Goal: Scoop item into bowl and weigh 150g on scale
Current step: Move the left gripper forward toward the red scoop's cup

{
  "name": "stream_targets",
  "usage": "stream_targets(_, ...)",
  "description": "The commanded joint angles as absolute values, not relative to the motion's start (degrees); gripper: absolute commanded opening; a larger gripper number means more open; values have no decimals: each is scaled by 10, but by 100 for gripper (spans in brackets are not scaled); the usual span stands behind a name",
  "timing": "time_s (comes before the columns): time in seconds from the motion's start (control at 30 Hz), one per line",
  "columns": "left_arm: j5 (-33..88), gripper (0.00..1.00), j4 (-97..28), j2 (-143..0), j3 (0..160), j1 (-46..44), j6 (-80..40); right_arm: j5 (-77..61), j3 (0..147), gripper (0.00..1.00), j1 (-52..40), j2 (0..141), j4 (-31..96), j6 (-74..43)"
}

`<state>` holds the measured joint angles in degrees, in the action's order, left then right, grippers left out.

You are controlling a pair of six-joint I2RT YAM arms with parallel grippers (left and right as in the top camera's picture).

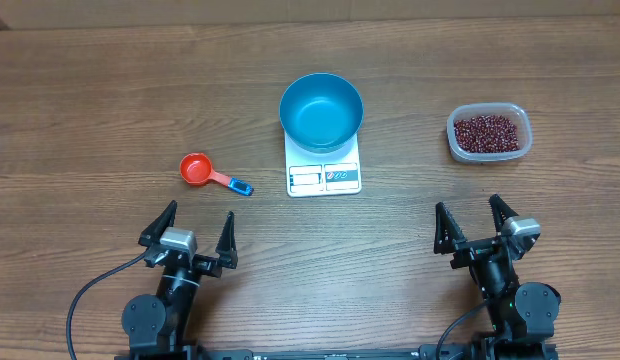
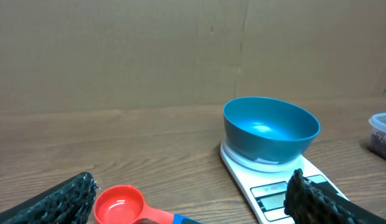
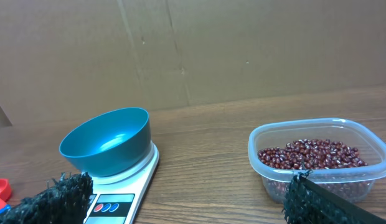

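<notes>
Both grippers sit at the bottom of the overhead frame: left gripper (image 1: 201,212) lower left, right gripper (image 1: 467,205) lower right. Jaws on each are spread wide, gripping nothing. Blue bowl (image 1: 321,112) sits on the white scale (image 1: 324,177), upper centre, its inside showing bare blue. Beans (image 1: 487,131) are all in the clear tub (image 1: 454,145), upper right, well apart from the scale. Red scoop (image 1: 197,168) lies flat on the wood table (image 1: 80,110), left of the scale, above the left gripper. Scale display is too small to read.
</notes>
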<state>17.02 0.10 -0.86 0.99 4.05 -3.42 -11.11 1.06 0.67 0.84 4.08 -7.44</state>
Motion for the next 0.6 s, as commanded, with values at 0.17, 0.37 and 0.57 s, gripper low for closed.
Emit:
stream_targets(0.17,179,100,-19,-3,37,37,-70,-105,5,100,3,2,37,-72)
stream_targets(0.37,174,100,-87,-6,92,37,-77,-105,5,100,3,2,37,-72)
stream_targets(0.57,174,100,-129,-57,165,37,-73,-105,5,100,3,2,37,-72)
